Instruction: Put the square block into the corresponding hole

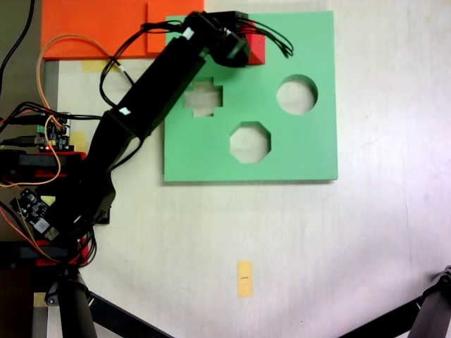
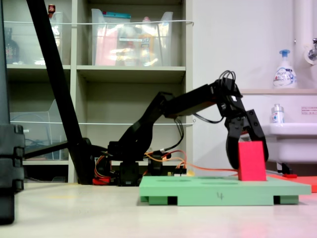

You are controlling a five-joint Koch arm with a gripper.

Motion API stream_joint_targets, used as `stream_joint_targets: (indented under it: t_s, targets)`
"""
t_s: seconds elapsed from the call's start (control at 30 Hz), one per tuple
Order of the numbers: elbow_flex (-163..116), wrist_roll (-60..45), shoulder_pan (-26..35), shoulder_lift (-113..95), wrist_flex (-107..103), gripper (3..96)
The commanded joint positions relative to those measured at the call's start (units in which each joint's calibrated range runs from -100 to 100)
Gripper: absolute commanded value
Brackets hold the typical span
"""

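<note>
Here the red block (image 2: pixel 251 161) stands tilted on the green board (image 2: pixel 223 188), near its far edge in the first exterior view. Gripper (image 2: pixel 246 148) straddles it, jaws apart, seemingly not clamped. Risk: block jams corner-first in the square hole, unseen beneath it, if pressed crooked.

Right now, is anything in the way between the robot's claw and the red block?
No, nothing visible is. In the second exterior view the gripper is open and spread around the red block, which stands tilted on the green board. In the first exterior view the arm hides most of the block and the square hole.
</note>
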Motion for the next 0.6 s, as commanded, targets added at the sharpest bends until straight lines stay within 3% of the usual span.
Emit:
stream_joint_targets:
  t_s: [0.03,0.47,0.6]
  targets:
    - [3.73,-0.20,0.49,-0.72,3.25,18.8]
    - [3.93,-0.15,1.22,1.93,3.44,18.9]
    - [3.93,-0.20,0.83,6.26,5.17,23.0]
